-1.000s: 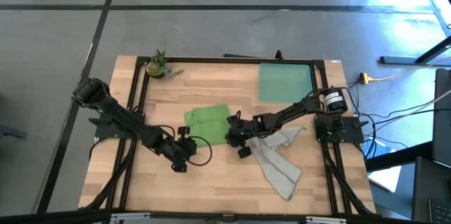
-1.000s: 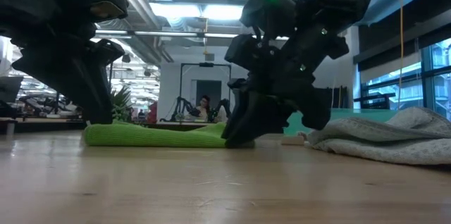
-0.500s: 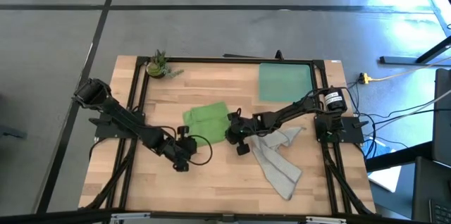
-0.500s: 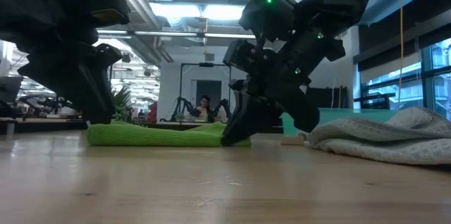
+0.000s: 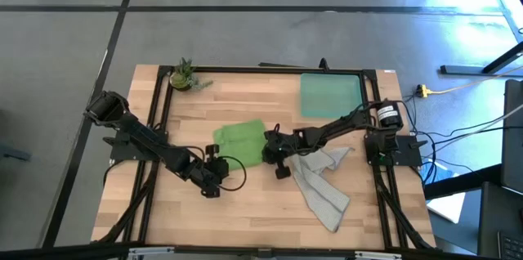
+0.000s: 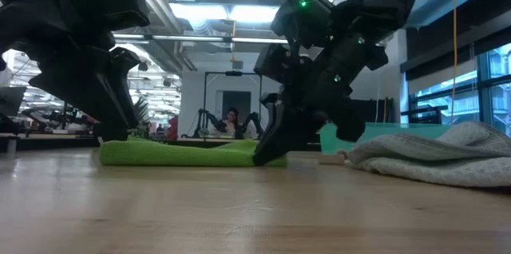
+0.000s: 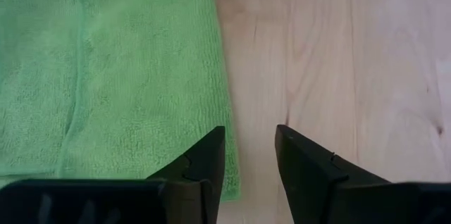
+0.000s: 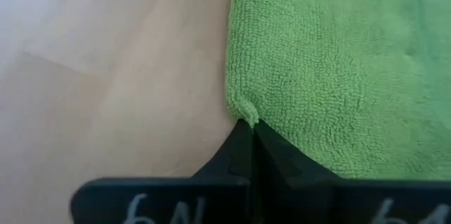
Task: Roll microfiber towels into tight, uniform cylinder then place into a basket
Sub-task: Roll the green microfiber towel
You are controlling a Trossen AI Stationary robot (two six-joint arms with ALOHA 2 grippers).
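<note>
The green towel (image 5: 240, 137) is lying flat at the table's centre, being worked from both near corners. At its seven o'clock corner the left gripper (image 7: 248, 155) is being held low with its fingers apart, one finger over the towel's edge and the other over bare wood, nothing clamped between them. At the five o'clock corner the right gripper (image 8: 248, 137) is pressed together on the green towel, only a small pucker of its edge being pinched. The grey towel (image 5: 323, 180) is lying crumpled beyond, at four o'clock, and the basket (image 5: 331, 95) is waiting at one o'clock by the far edge. As a judgement, the thin pinch is likely to slip once pulling begins, and with one corner ungripped the roll could be started skewed and loose. Compared with a second ago, the right fingers are seen closed instead of parted, and the left fingers are being spread slightly wider.
</note>
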